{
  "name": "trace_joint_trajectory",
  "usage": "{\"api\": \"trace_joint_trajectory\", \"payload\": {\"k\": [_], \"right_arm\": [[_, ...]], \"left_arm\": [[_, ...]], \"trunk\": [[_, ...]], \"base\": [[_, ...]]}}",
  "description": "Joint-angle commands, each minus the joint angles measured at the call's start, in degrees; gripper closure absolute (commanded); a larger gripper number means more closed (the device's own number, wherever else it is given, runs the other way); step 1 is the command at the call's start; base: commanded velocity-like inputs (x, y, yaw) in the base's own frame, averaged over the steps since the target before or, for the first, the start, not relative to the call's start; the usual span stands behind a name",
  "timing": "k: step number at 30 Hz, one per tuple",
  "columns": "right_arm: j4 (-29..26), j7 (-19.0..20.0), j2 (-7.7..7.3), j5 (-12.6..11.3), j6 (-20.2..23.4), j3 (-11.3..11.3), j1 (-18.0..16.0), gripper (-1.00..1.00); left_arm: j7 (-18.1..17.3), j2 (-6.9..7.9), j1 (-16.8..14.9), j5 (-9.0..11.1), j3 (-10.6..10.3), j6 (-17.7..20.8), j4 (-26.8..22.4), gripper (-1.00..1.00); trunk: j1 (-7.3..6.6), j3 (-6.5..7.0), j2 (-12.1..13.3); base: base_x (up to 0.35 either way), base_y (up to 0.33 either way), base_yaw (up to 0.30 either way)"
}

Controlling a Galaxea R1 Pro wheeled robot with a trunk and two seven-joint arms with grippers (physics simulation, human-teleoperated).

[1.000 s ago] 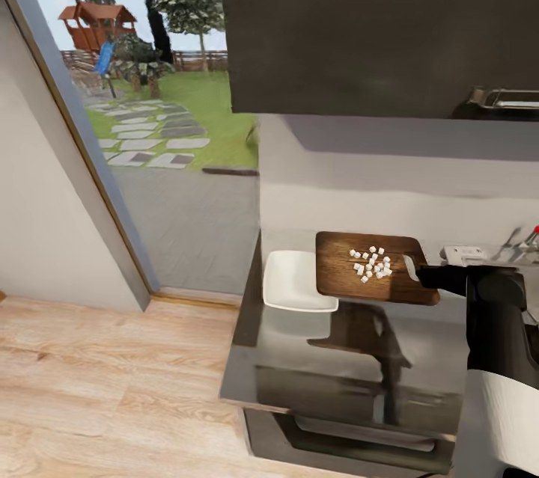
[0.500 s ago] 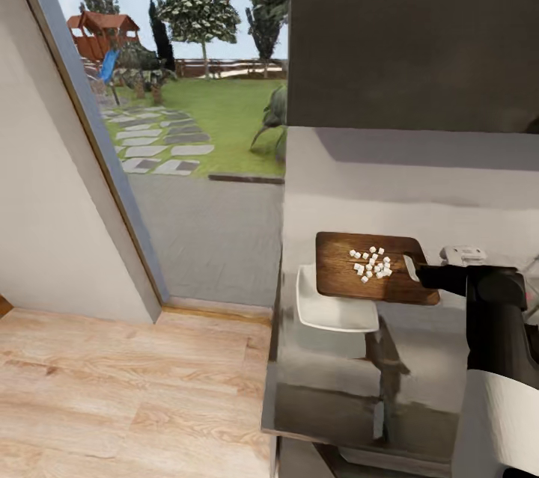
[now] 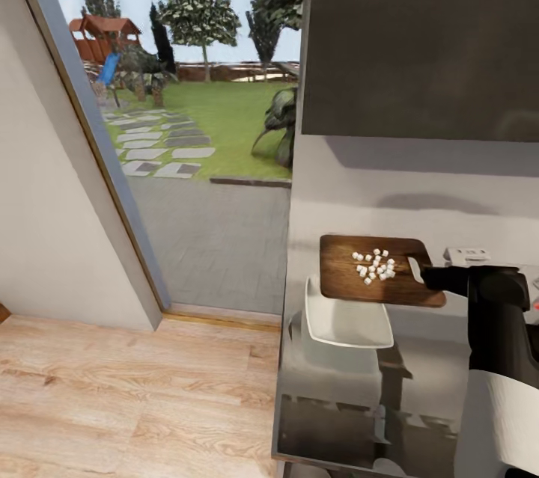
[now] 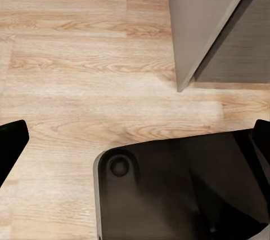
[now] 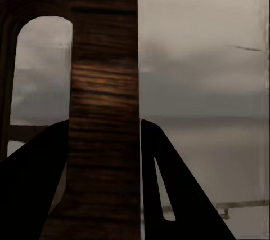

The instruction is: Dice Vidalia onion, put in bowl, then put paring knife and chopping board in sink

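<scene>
In the head view we see our right tool (image 3: 421, 274) clamped on the handle end of the chopping board (image 3: 348, 280), which it holds level in the air above the glossy grey worktop (image 3: 419, 381). A small heap of white diced onion (image 3: 373, 265) sits on the board's top face, around the middle. The far end of the board overhangs the white bowl (image 3: 350, 322), which rests on the worktop near its left edge; board and bowl look apart, the board higher. In the right wrist view our two dark fingers (image 5: 169, 189) close on either side of the wooden strip beside the board's slot-shaped handle hole (image 5: 39, 71), so the right tool is gripping the board (image 5: 104, 110). In the left wrist view our left tool (image 4: 135, 138) hangs over the wooden floor (image 4: 84, 60) and the robot's dark base (image 4: 180, 195), its fingertips at the far edges of the frame, spread wide and holding nothing. Beyond the worktop a glass door opens onto a garden (image 3: 187, 96).
</scene>
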Motion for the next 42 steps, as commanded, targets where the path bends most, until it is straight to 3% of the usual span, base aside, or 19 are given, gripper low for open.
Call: {"api": "trace_joint_trajectory", "payload": {"k": [1, 11, 17, 22, 29, 34, 42], "right_arm": [[-0.1, 0.6, 0.0, 1.3, 0.2, 0.0, -0.1, 1.0], [-0.1, 0.7, -0.24, 5.4, -0.6, 0.2, 0.0, 1.0], [-0.2, 0.7, -0.31, 5.8, -3.3, 0.3, 0.0, 1.0], [-0.7, 0.6, -1.0, 5.9, -8.2, 0.4, 0.0, 1.0], [-1.2, 0.5, -1.13, 5.9, -9.3, 3.5, -0.1, 1.0], [-1.2, -0.3, -1.13, 5.9, -9.8, 6.9, -0.1, 1.0], [-1.3, -3.0, -1.14, 5.9, -11.3, 7.7, -0.1, 1.0]], "left_arm": [[-0.3, -0.05, 0.0, -0.4, 0.5, -0.1, -0.1, -1.0], [-0.3, -0.02, 0.0, -0.4, 0.5, -0.1, -0.1, -1.0], [-0.3, -0.02, 0.0, -0.4, 0.5, -0.1, -0.1, -1.0], [-0.3, -0.01, 0.0, -0.4, 0.5, -0.1, -0.1, -1.0], [-0.3, -0.01, 0.0, -0.4, 0.5, -0.1, -0.1, -1.0], [-0.3, -0.01, 0.0, -0.4, 0.5, -0.1, -0.1, -1.0], [-0.3, -0.01, 0.0, -0.4, 0.5, -0.1, -0.1, -1.0]], "trunk": [[0.04, -0.1, -0.1], [0.04, -0.1, -0.1], [0.04, -0.1, -0.1], [0.04, -0.1, -0.1], [0.04, -0.1, -0.1], [0.04, -0.1, -0.1], [0.04, -0.1, -0.1]], "base": [[0.0, 0.0, 0.0], [0.0, 0.0, 0.0], [0.0, 0.0, 0.0], [0.0, 0.0, 0.0], [0.0, 0.0, 0.0], [0.0, 0.0, 0.0], [0.0, 0.0, 0.0]]}}
